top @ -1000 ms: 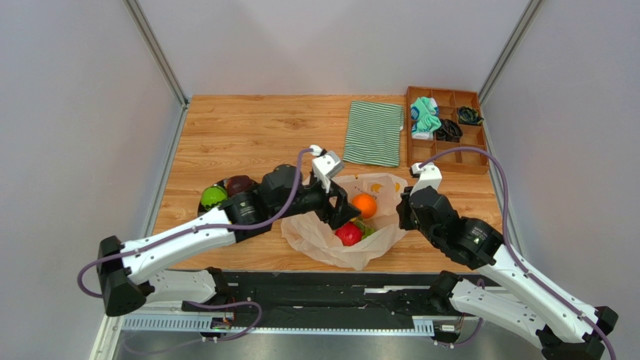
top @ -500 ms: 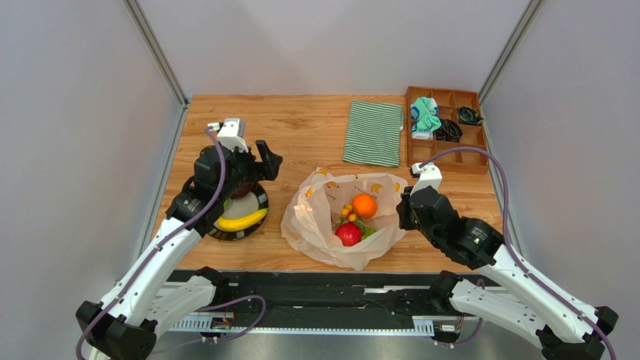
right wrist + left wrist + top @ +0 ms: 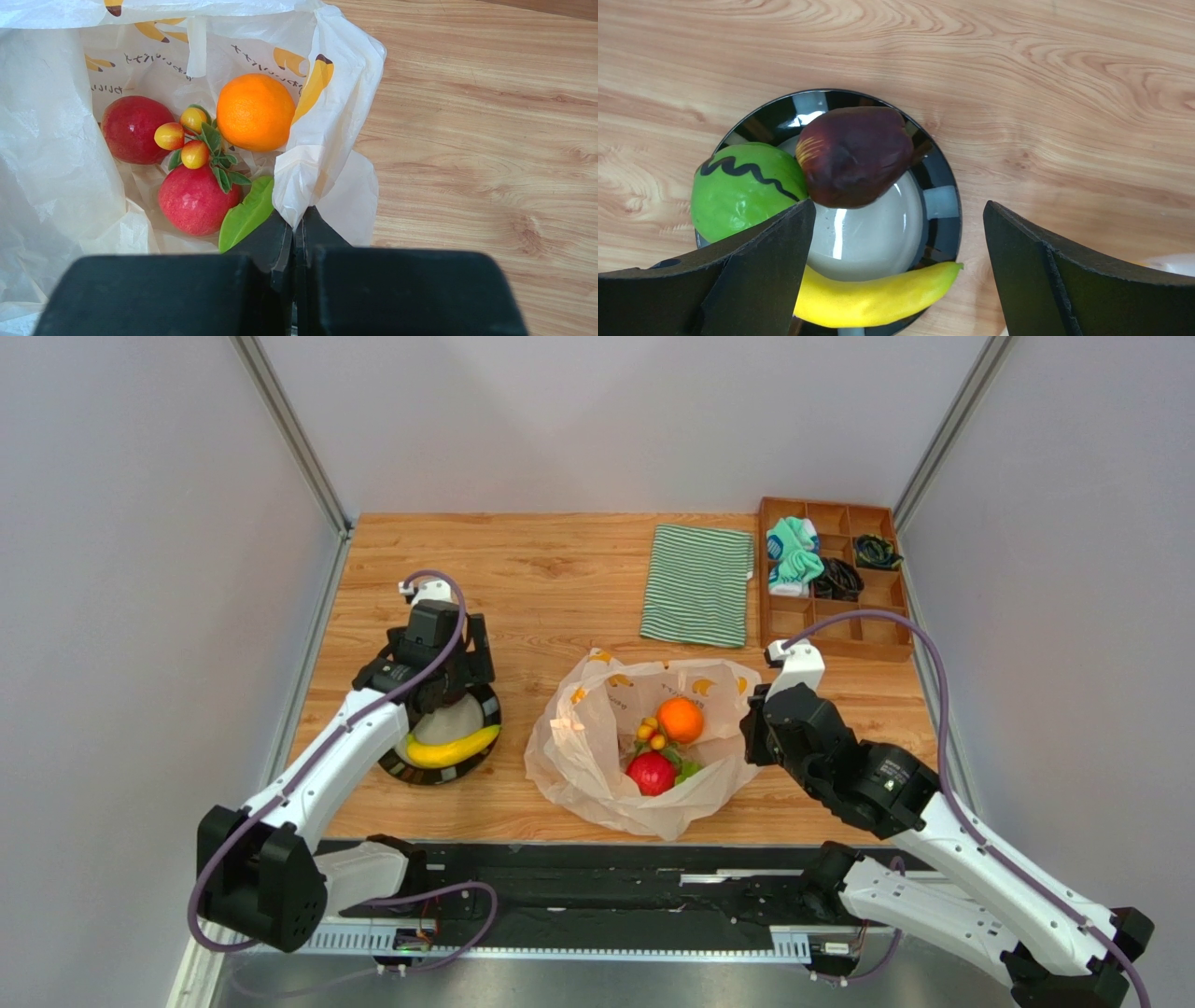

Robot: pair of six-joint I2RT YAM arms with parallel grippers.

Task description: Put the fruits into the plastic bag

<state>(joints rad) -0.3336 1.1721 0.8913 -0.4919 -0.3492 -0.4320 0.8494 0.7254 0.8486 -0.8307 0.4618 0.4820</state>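
Observation:
The plastic bag (image 3: 589, 756) lies open at mid-table. Inside it are an orange (image 3: 255, 112), a red apple (image 3: 196, 199), a second red fruit (image 3: 133, 129), a sprig of small yellow-red berries (image 3: 184, 136) and a green leaf (image 3: 246, 213). My right gripper (image 3: 295, 224) is shut on the bag's right rim and holds it up. My left gripper (image 3: 899, 210) hangs open over a black-rimmed plate (image 3: 941, 203). On the plate lie a green round fruit (image 3: 741, 192), a dark maroon fruit (image 3: 854, 155) and a yellow banana (image 3: 878, 301). Nothing is between the left fingers.
A green-and-white striped cloth (image 3: 697, 584) lies folded at the back. To its right stands a wooden compartment tray (image 3: 831, 623) with small items. Grey walls close in the table on the left, right and back.
My left arm has swung out of the bag and back to the left over the plate, opening wider. The berry sprig now lies in the bag. The right gripper has not moved.

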